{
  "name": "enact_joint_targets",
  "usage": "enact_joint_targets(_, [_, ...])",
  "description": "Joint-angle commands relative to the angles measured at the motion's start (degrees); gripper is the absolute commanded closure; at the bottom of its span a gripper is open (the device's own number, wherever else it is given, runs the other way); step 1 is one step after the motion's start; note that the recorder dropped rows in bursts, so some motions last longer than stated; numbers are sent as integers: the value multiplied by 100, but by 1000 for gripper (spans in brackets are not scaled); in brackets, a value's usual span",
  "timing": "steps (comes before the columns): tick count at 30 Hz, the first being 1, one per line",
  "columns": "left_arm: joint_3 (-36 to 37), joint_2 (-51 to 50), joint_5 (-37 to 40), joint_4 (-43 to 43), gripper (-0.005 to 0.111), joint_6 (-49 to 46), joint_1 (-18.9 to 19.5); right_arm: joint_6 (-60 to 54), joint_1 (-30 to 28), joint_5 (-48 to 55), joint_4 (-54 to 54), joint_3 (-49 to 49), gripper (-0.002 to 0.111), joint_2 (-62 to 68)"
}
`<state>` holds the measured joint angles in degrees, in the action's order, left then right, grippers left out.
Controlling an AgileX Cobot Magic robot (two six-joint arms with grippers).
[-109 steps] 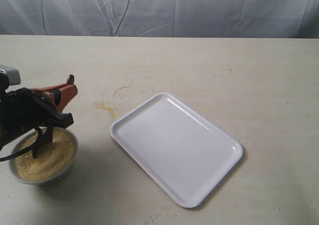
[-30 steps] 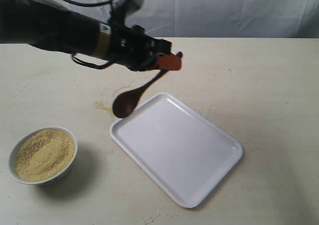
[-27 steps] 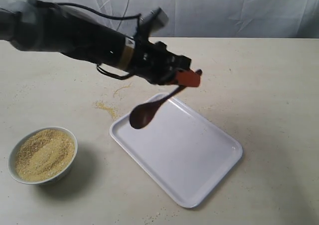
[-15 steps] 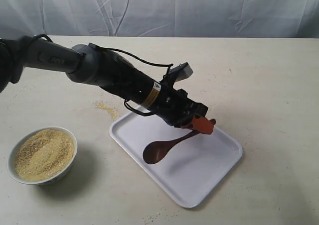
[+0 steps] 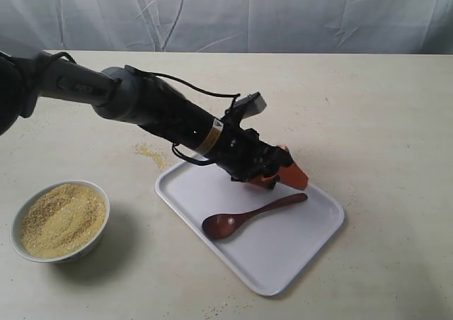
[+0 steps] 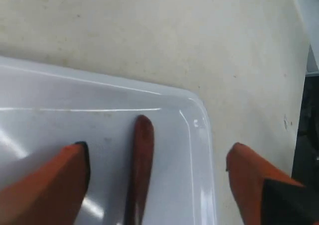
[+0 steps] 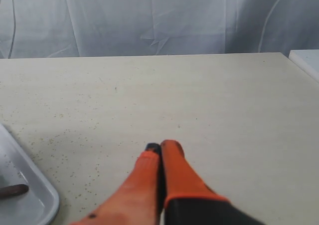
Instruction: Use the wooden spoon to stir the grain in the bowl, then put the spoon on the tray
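The dark reddish-brown wooden spoon (image 5: 251, 214) lies flat on the white tray (image 5: 297, 260), handle toward the tray's right corner. My left gripper (image 5: 281, 178) hovers just above the handle end, open, its orange fingers spread to either side of the handle (image 6: 142, 155) without touching it. The small white bowl (image 5: 99, 238) of pale yellow grain (image 5: 62, 219) stands at the front left, away from the arm. My right gripper (image 7: 160, 148) is shut with nothing in it, over bare table to the right of the tray corner (image 7: 30, 202); it is out of the exterior view.
Spilled grain (image 5: 151, 153) lies scattered on the table behind the tray's left corner. A wrinkled pale cloth backdrop (image 5: 283, 15) runs along the table's far edge. The left arm (image 5: 141, 107) stretches diagonally from the left over the tray's rear edge.
The left arm carried the spoon from the bowl across to the tray and lowered it. Its fingers have since opened, and the spoon now lies loose on the tray.
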<state>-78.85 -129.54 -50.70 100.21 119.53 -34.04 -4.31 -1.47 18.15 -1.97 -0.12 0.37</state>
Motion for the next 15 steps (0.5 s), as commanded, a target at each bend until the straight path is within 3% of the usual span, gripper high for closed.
enact_joint_targets(1, [-40, 131, -19, -26, 33, 22, 439, -1, 17, -76, -4, 12, 108, -37])
enact_joint_targets(6, [-40, 544, -360, -26, 44, 22, 1010, -1, 17, -76, -4, 12, 108, -37])
enact_joint_targets(8, [-40, 760, -439, -26, 59, 22, 1245, -1, 17, -76, -4, 12, 108, -37])
enact_joint_targets(12, [-40, 1027, -1056, -26, 105, 22, 1755, -1, 17, -76, -4, 12, 108, -37])
enact_joint_targets(15, [-40, 1089, -1341, -26, 107, 22, 2129, -1, 17, -76, -4, 12, 108, -37])
